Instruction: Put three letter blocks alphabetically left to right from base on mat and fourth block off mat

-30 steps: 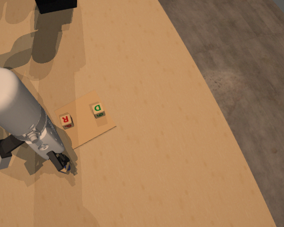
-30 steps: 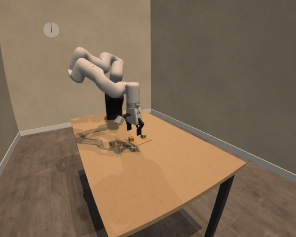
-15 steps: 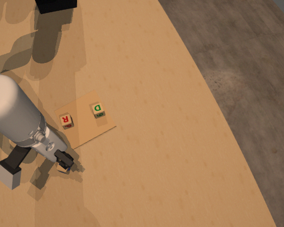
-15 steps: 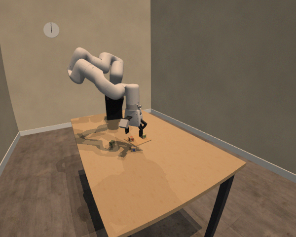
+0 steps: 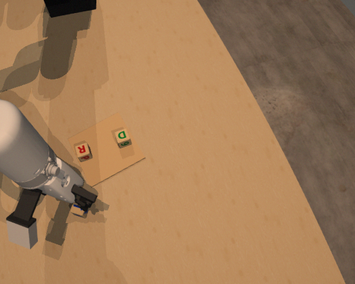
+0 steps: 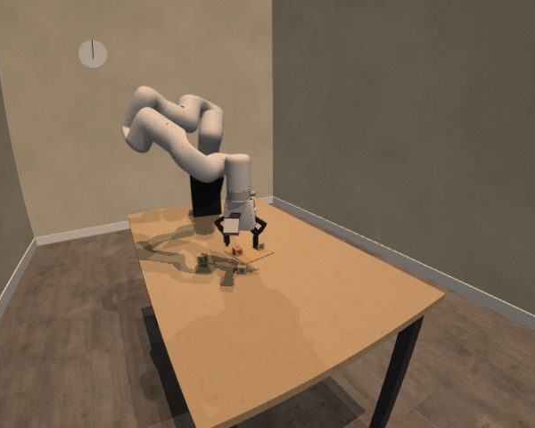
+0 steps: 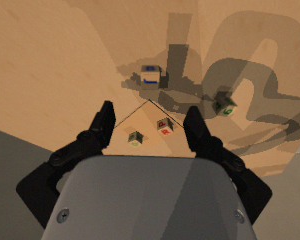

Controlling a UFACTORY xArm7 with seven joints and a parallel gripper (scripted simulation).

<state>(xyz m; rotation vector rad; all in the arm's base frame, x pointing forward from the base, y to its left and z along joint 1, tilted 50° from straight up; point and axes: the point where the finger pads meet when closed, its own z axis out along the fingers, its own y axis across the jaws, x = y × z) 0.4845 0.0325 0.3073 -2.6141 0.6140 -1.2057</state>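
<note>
The D block (image 5: 122, 135) (image 6: 259, 245) (image 7: 135, 138), green letter up, sits on the mat (image 5: 107, 165) (image 6: 255, 256) (image 7: 149, 116). The R block (image 5: 81, 149) (image 6: 236, 251) (image 7: 164, 126), red letter up, sits near another edge of the mat, with a bare gap between them. The J block (image 5: 79, 210) (image 6: 242, 269) (image 7: 150, 79), with blue letters, lies on the table off the mat; the gripper partly covers it in the top view. My gripper (image 6: 241, 242) (image 7: 150, 112) is open and empty, above the mat and blocks. One finger is hidden in the top view.
A fourth block (image 6: 201, 259) (image 7: 225, 105) with green marks lies off the mat in shadow; the arm hides it in the top view. The black robot base (image 5: 70, 7) (image 6: 206, 198) stands at the far end of the table (image 5: 187, 183) (image 6: 304, 322).
</note>
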